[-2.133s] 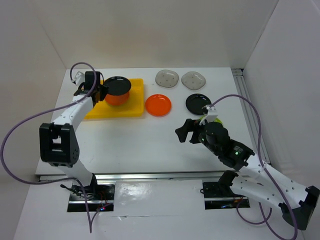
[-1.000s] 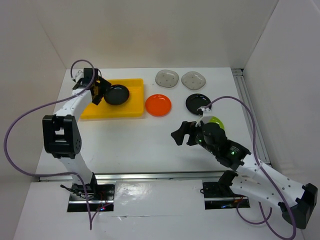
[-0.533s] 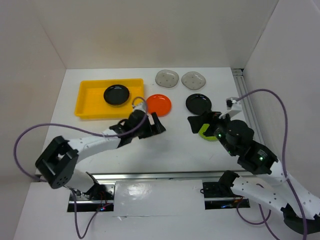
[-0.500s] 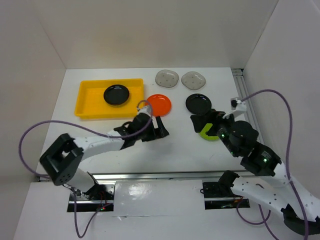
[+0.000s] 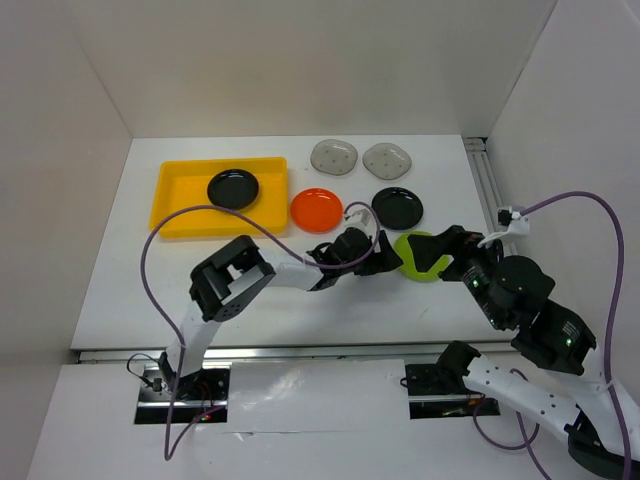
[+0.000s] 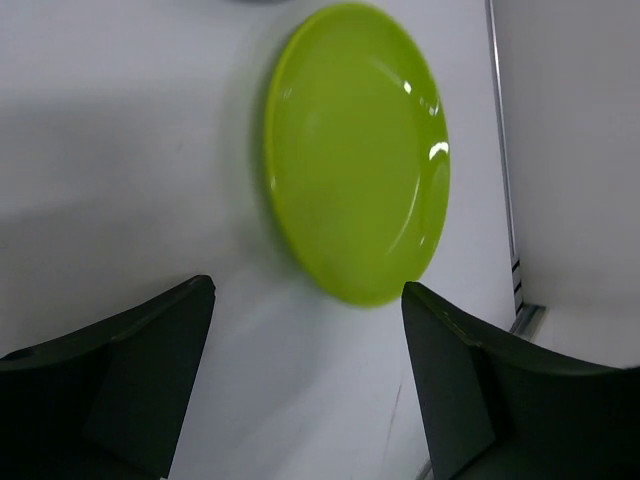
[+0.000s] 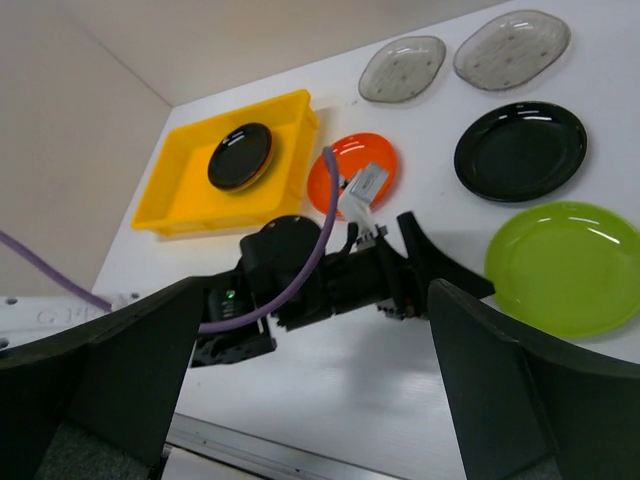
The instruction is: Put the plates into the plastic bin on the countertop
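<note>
While one black plate [image 5: 233, 187] lies in the plastic bin [image 5: 180, 212] at the far left of the counter [image 5: 130, 270], the lime-green plate [image 6: 355, 150] at the near right is judged to be the one now being reached for. The left pincer [image 6: 305, 288] is spread just short of its rim, so advancing and closing on that rim is called for next. The right pincer [image 7: 317, 288] is spread too, holding nothing.

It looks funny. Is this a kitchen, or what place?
Probably a robot practice booth, not a kitchen: white walls box in a white table, a left arm and right arm stand at its edge, and it holds plates and a yellow bin.
</note>
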`<action>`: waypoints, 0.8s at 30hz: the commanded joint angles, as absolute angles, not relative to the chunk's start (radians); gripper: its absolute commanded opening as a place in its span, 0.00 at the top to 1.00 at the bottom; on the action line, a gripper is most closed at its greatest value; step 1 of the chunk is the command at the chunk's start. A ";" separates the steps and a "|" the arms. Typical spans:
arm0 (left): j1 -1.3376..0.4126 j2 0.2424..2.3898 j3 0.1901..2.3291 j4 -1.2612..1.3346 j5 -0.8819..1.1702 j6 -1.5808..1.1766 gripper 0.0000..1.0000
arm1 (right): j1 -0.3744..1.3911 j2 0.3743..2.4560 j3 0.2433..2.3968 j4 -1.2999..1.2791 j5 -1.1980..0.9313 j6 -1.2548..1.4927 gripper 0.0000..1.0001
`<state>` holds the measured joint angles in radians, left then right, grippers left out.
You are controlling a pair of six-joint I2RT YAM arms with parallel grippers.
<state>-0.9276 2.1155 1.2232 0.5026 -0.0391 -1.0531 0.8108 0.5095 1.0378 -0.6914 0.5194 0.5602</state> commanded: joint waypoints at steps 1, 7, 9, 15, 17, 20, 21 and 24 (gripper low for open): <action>-0.927 2.235 1.351 0.382 -0.091 -1.077 0.11 | 0.811 0.495 1.028 -0.719 0.508 0.566 0.00; -0.916 2.330 1.499 0.264 -0.124 -1.100 0.30 | 0.802 0.476 1.008 -0.719 0.508 0.575 0.00; -0.916 2.330 1.499 0.255 -0.133 -1.100 0.40 | 0.802 0.476 1.008 -0.719 0.508 0.575 0.00; -0.896 2.339 1.488 0.265 -0.123 -1.109 0.79 | 0.802 0.485 0.999 -0.710 0.489 0.575 0.00; -0.896 2.339 1.497 0.252 -0.123 -1.109 0.85 | 0.802 0.494 0.999 -0.710 0.489 0.575 0.00; -0.896 2.326 1.506 0.242 -0.123 -1.109 0.96 | 0.802 0.494 0.999 -0.710 0.489 0.575 0.00; -0.896 2.312 1.506 0.242 -0.101 -1.109 1.00 | 0.802 0.494 0.999 -0.710 0.498 0.575 0.00; -0.896 2.263 1.506 0.253 -0.089 -1.098 1.00 | 0.802 0.494 0.999 -0.710 0.499 0.575 0.00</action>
<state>-0.8993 2.2986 1.5002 0.3340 -0.0952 -1.1316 0.8070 0.4858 1.0050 -0.7193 0.4915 0.5686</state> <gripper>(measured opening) 0.162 0.999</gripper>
